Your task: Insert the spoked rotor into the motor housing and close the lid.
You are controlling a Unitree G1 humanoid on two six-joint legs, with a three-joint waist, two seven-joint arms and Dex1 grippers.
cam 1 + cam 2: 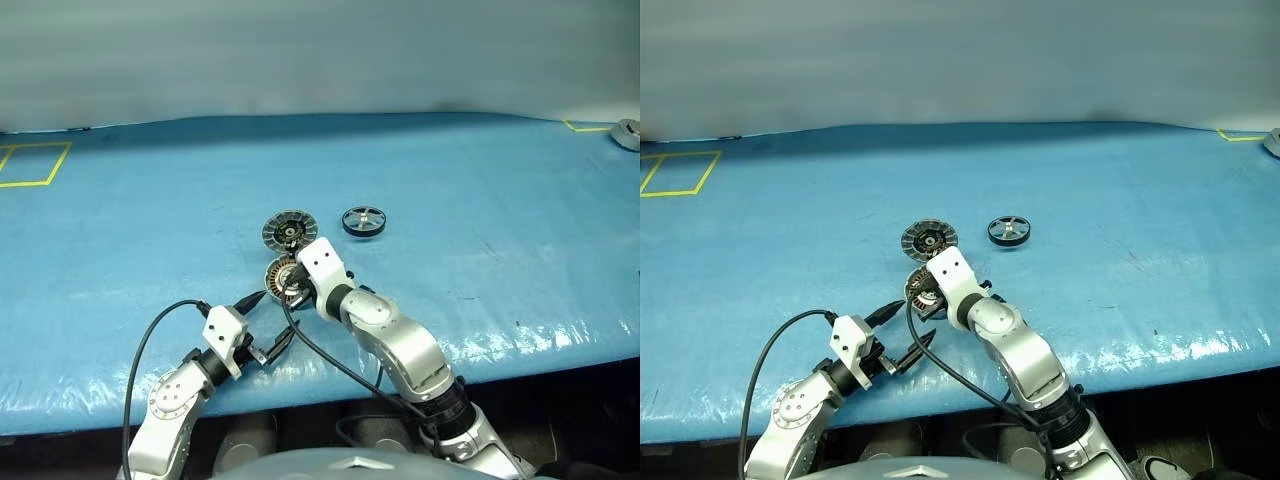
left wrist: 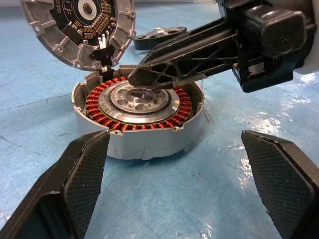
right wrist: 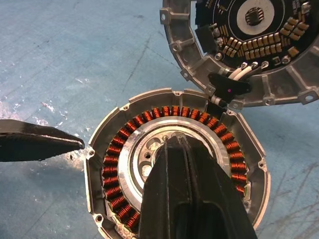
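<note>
Left gripper [image 1: 268, 322]: fingers spread wide, pointing level toward the right arm, low near the table edge. Right gripper [image 2: 137, 78]: fingers pressed together, angled downward, arm reaching forward and across toward the left.

Head cameras look down on the table [image 1: 120, 250]; both wrist cameras closely share the motor housing [image 2: 142, 124].

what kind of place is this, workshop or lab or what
Likely a robot test bench: a blue-covered table with yellow tape squares, and an opened motor housing, lid and spoked rotor laid out.
</note>
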